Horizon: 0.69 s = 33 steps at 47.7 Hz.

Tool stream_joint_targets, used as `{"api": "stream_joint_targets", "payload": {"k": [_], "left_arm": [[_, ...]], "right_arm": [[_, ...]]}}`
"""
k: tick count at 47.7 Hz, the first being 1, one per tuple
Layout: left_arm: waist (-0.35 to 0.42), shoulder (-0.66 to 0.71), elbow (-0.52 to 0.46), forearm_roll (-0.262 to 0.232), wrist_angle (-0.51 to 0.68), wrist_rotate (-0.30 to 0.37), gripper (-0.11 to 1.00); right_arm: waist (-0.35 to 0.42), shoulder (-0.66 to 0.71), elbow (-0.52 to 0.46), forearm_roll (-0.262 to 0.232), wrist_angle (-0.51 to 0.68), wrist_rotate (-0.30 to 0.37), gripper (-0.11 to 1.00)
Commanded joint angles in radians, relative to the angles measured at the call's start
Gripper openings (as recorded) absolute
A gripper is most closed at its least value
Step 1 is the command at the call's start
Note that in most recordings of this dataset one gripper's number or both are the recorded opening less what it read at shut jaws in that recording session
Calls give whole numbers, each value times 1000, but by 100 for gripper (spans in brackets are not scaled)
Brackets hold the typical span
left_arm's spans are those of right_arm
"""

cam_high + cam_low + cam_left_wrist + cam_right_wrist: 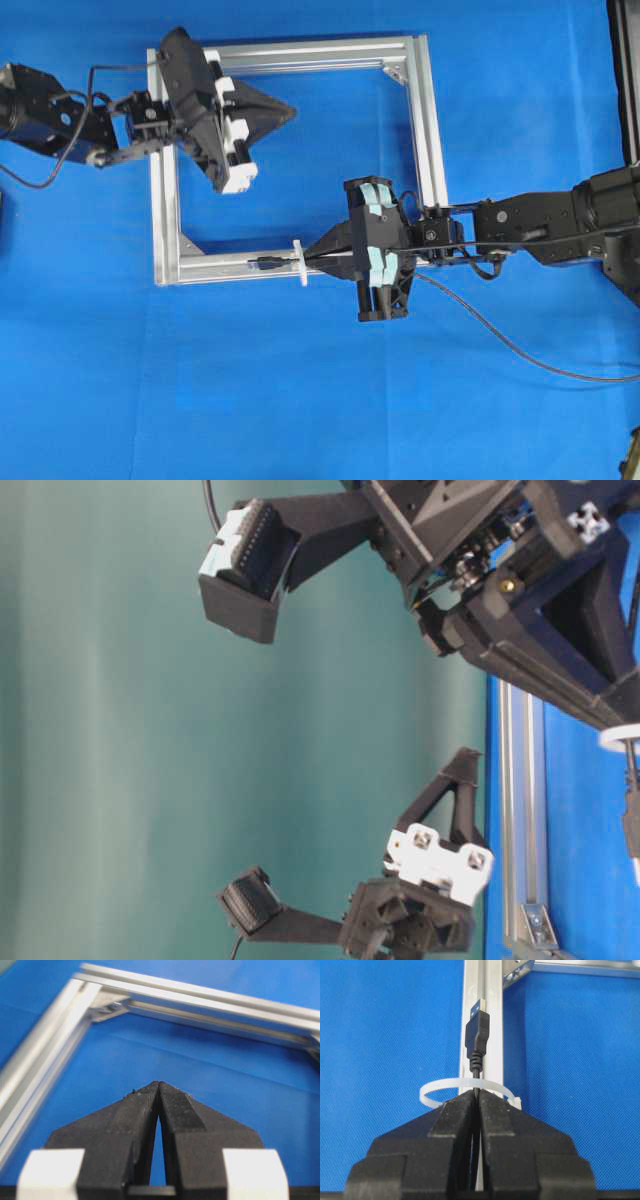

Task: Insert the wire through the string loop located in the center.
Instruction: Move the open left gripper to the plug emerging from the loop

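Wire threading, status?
Right gripper shut on the wire, plug already past the string loop. Left gripper shut, empty, over the aluminium frame. Nothing blocking.

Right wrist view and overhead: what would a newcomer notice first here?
The wire, its plug tip already poking past the string loop, pinched in the right gripper over the frame's near bar. The left gripper hangs shut and empty above the frame's far left corner.
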Motion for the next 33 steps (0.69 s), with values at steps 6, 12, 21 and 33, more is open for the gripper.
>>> {"api": "stream_joint_targets", "payload": {"k": [6,12,21,33], "left_arm": [[-106,-55,23,3,-5,-20,0],[-181,-80,54,2,-8,-40,0],[-282,-130,98,2,-11,-97,0],[-347,-135,95,2,-9,-120,0]], "right_arm": [[2,-14,-12,-2,-5,-2,-2],[3,-14,-12,-2,-5,-2,-2],[3,-14,-12,-5,-5,-2,-2],[5,-14,-12,-6,-8,-2,-2]]}}
